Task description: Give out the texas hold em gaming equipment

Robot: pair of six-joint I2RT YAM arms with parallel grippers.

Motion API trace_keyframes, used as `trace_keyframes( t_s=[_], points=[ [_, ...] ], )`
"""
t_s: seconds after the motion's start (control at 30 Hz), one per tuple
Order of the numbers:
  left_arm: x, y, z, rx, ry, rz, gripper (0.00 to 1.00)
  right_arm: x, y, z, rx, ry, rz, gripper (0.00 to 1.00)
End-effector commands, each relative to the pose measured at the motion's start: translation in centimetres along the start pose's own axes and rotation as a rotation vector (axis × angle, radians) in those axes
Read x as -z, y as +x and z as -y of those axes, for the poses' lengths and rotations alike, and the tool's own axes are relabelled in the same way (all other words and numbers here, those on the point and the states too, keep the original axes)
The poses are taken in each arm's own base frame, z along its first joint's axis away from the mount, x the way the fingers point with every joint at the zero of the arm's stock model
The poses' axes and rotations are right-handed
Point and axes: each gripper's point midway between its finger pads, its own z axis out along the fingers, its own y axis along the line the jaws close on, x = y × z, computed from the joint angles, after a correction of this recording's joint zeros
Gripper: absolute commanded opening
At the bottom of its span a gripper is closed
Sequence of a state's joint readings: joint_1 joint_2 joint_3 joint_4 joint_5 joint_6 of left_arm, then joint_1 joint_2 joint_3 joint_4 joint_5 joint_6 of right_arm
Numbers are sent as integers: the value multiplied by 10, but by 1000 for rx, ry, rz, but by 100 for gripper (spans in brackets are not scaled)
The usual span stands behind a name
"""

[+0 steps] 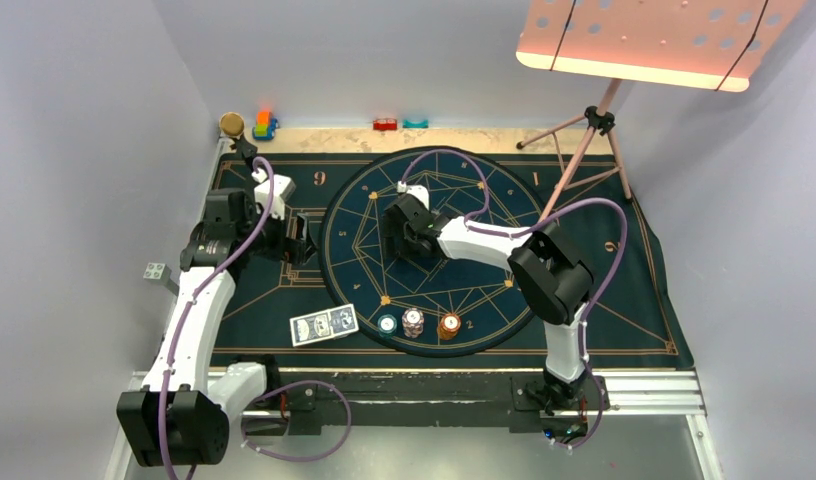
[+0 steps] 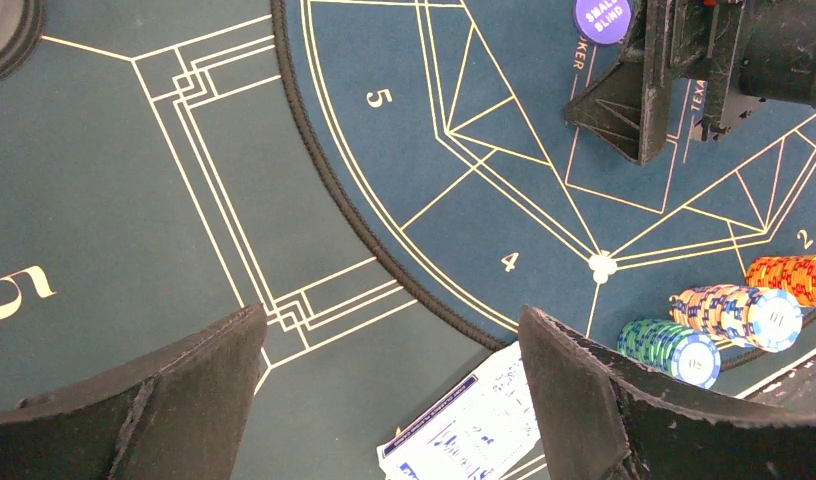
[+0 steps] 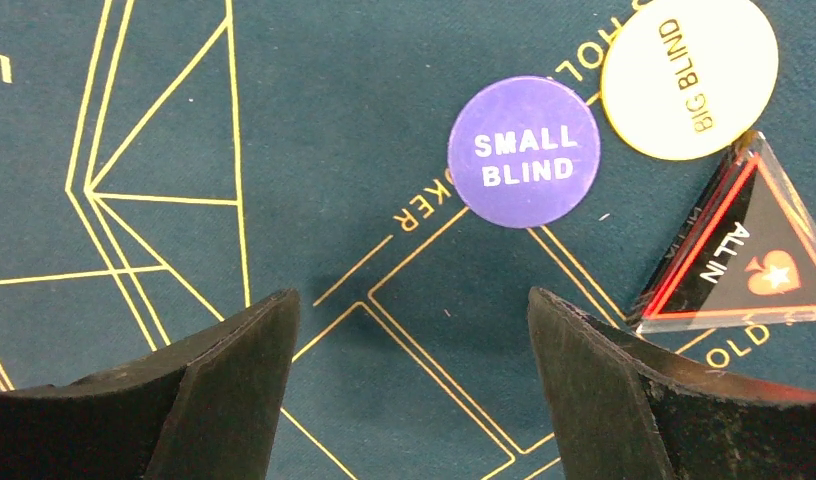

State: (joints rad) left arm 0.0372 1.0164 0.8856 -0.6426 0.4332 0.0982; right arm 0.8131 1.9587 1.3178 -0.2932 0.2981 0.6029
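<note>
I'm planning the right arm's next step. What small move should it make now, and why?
Probably ease the right gripper forward over the round purple SMALL BLIND disc: its jaws are open and empty, and that disc lies flat just ahead of it.

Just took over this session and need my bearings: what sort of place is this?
Probably a lab robot cell staged as a poker table: a numbered poker mat, chip stacks and cards on it, plain walls around, a panel on a tripod.
</note>
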Motion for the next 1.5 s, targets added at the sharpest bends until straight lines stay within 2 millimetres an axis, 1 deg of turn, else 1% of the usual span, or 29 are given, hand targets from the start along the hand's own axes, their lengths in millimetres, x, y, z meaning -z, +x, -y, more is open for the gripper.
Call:
trace_keyframes(
  t_s=[0.0, 0.17, 0.3, 0.43, 0.7, 0.8, 1.0, 1.03, 1.13, 1.23, 1.37, 1.47],
  points=[
    [4, -13, 2, -8, 3, 59, 100, 4, -13, 12, -5, 71, 40, 87],
    [5, -14, 2, -11, 0, 65, 100, -2, -21, 30, 4, 132, 60, 87],
    [5, -14, 2, -10, -2, 67, 100, -12, -30, 37, 17, 156, 79, 86],
    [5, -15, 2, -11, -5, 71, 100, -22, -39, 37, 33, 162, 89, 83],
    [5, -15, 1, -10, -8, 72, 100, -37, -44, 28, 47, 150, 85, 79],
    [5, -15, 1, -11, -9, 72, 100, -41, -44, 28, 57, 155, 81, 75],
    [6, -16, 0, -10, -15, 77, 100, -49, -40, 28, 86, 165, 62, 58],
    [6, -17, 0, -11, -17, 79, 100, -50, -38, 27, 91, 162, 55, 57],
    [7, -18, -1, -10, -22, 82, 100, -52, -30, 23, 105, 153, 34, 54],
    [8, -20, -4, -10, -38, 84, 100, -51, -20, 15, 122, 123, 15, 50],
    [10, -23, -18, 6, -113, 71, 100, -48, -9, -11, 158, 53, 6, 46],
    [11, -24, -30, 30, -164, 56, 100, -41, -1, -41, 187, -30, -3, 43]
  ],
)
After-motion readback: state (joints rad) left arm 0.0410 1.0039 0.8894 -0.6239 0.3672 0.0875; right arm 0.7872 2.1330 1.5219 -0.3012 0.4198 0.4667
